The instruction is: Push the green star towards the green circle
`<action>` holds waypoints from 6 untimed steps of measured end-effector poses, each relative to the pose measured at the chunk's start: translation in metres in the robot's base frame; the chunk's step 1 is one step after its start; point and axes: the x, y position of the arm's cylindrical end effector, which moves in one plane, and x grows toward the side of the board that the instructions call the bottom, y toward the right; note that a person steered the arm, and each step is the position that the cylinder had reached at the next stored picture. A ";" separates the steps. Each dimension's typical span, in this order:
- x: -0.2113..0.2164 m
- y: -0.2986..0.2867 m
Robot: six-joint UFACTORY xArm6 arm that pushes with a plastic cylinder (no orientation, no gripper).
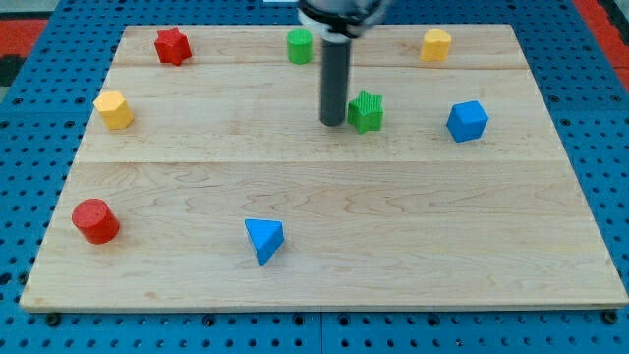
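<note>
The green star (367, 111) lies on the wooden board (324, 246), right of centre in the upper half. The green circle (300, 45) stands near the view's top edge, up and to the left of the star. My tip (333, 122) rests on the board just left of the green star, close to it or touching its left side. The dark rod rises from the tip to the view's top, passing just right of the green circle.
A red star (172, 45) sits at the top left, a yellow block (436, 44) at the top right, a blue cube (467, 121) right of the green star. A yellow block (113, 108) lies at left, a red cylinder (95, 220) at lower left, a blue triangle (263, 240) at bottom centre.
</note>
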 end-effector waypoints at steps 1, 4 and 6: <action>0.040 0.005; -0.023 0.008; -0.024 0.025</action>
